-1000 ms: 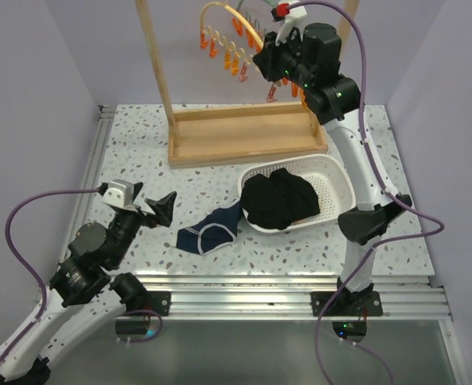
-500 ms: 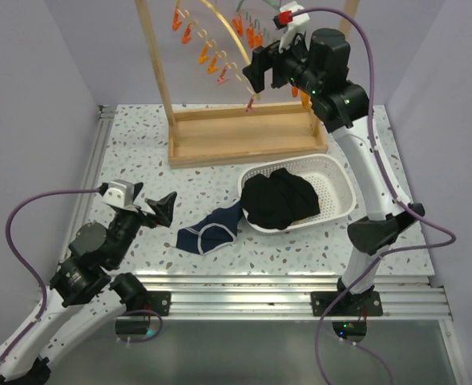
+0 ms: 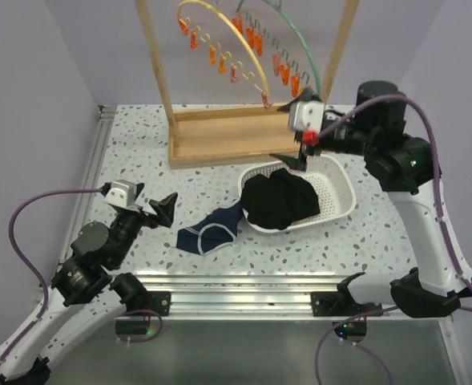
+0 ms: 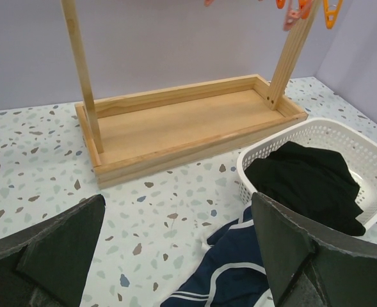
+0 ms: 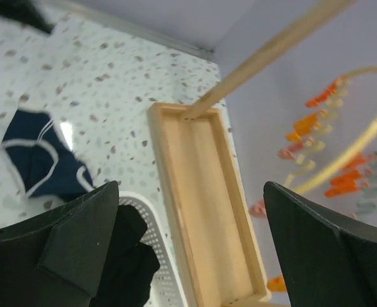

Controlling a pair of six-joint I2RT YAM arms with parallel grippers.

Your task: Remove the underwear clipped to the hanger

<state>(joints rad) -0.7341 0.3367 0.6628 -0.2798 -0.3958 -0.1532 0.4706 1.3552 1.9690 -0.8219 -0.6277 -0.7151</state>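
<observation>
**Station check: both pincers open, garments down from the hoops**

One speckled stone-pattern surface carries one wooden rack, made of two upright posts on a shallow tray base. Two thin hoops hang in it, a yellow hoop and a green hoop, both lined with small orange and pink clips; their tops are cut off.

One white perforated plastic basket holds a heap of black underwear, whose pieces cannot be counted. One navy underwear with white trim lies crumpled on the surface, touching the basket's left side.

The left pincer stands spread wide and holds nothing. The right pincer hangs above the basket's far rim, likewise wide and empty.
</observation>
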